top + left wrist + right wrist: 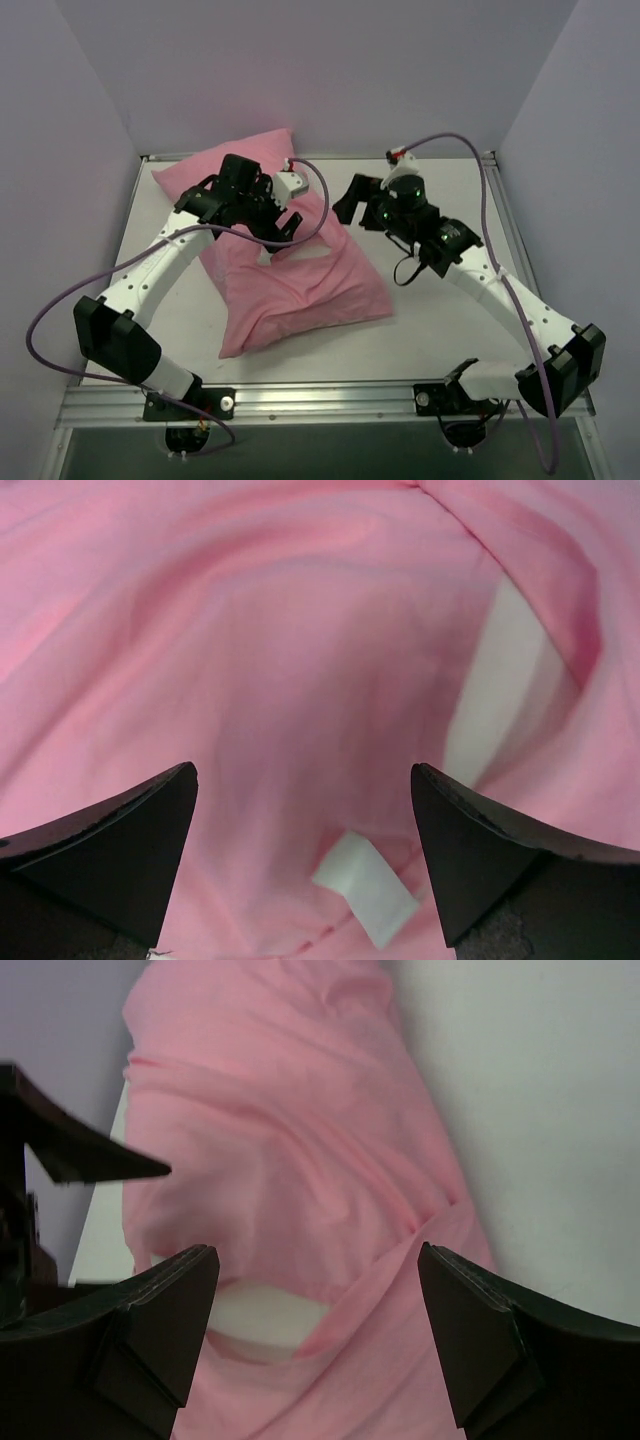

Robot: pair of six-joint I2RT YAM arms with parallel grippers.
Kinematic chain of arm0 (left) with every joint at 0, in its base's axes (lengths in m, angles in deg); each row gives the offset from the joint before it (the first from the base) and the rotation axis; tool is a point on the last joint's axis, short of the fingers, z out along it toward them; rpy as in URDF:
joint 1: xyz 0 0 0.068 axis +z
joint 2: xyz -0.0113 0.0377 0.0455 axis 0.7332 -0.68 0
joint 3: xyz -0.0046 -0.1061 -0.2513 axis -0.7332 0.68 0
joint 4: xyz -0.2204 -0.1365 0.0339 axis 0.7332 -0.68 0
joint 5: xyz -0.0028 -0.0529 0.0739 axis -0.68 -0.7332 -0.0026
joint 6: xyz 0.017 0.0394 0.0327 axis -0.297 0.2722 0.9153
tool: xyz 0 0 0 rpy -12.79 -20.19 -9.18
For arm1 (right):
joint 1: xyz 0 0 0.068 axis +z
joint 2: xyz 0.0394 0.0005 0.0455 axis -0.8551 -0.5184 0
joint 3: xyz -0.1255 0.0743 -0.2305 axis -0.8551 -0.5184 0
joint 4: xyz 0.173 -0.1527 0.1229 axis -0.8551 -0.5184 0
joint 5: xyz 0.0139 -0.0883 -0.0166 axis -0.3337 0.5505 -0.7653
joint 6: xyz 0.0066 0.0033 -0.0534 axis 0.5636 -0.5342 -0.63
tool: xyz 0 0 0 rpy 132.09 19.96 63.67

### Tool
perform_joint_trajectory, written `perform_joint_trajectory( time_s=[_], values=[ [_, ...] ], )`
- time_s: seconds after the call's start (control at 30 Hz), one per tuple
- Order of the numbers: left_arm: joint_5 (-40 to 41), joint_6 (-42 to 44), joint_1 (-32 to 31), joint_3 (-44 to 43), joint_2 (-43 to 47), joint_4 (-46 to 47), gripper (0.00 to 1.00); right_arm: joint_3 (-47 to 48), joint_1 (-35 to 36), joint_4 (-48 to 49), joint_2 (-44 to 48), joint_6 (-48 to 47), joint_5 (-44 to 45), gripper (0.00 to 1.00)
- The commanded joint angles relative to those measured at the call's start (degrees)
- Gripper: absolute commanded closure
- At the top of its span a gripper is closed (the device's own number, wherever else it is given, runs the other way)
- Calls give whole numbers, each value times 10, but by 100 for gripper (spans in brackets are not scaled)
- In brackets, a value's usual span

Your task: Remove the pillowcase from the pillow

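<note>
Boxed in by pale lilac walls (300,70) on three sides, with a white desk (450,320) underneath. Lying aslant from the desk's far-left corner toward its middle: the pillowcase (300,290), pink, glossy and creased, wrapped almost entirely around the pillow (255,1315). Only slivers of white showing: a pale wedge at a gap in the fabric in the left wrist view, a curved strip under a pink fold in the right wrist view. Probably the cover's open mouth, across the middle of the pillow's upper face. Also a small white tag (365,885), poking out low in the left wrist view.

Left end effector (303,772) spread wide and holding nothing, poised over the cover's far half, pink cloth filling the gap below. Likely placed there to pinch loose fabric or pin the bulk down. Right end effector (318,1250) also parted wide and empty, off the pillow's right side above bare desk, aimed at the opening. Likely lined up to reach the exposed white edge or the hem beside it.

Judged as early: nothing gripped, cover on. Worth minding: thin, slippery cloth, easy to catch both layers at once or drag the whole cushion along.
</note>
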Motion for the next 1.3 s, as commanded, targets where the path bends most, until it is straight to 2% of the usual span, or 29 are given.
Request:
perform_joint_trajectory(
  time_s=[0.0,0.13,0.2,0.23,0.27,0.33,0.37,0.43,0.47,0.5,0.57,0.7,0.73,0.77,0.83,0.97,1.03,1.13,1.27],
  values=[
    [57,-14,-23,-41,-36,65,3,-59,57,6,9,65,65,17],
    [32,3,-37,-30,-54,69,3,-73,109,-12,-4,106,87,17],
    [50,1,-44,-15,-55,84,8,-92,124,-2,-12,118,95,19],
    [59,-3,-44,-12,-58,90,15,-99,129,13,-15,122,96,20],
    [73,-12,-45,-12,-63,94,35,-108,131,19,-23,130,97,20],
    [99,-16,-44,-15,-69,99,52,-113,137,38,-35,134,95,23],
    [100,-18,-44,-21,-73,99,61,-117,137,42,-49,136,97,29],
    [96,-19,-44,-24,-76,98,69,-122,136,54,-59,140,96,40],
    [96,-22,-44,-24,-76,98,72,-126,136,56,-62,145,98,55],
    [102,-25,-44,-25,-76,100,84,-135,137,55,-63,148,98,61],
    [159,-38,-42,-26,-82,108,98,-150,138,56,-49,156,101,71],
    [231,-50,-10,-44,-99,132,98,-227,138,42,-1,185,104,74],
    [238,-54,0,-57,-108,134,98,-240,139,34,11,190,106,79],
    [251,-64,18,-62,-113,135,98,-253,139,27,37,195,111,88],
    [264,-74,34,-76,-124,141,98,-293,139,4,65,212,116,94],
    [276,-83,66,-81,-132,147,98,-333,141,-30,151,228,124,91],
    [287,-79,77,-78,-132,152,98,-340,142,-48,170,227,130,100],
    [264,-82,88,-76,-127,146,98,-359,140,-36,189,218,128,100],
    [204,-77,84,-48,-95,142,97,-378,139,14,168,201,117,100]
  ],
)
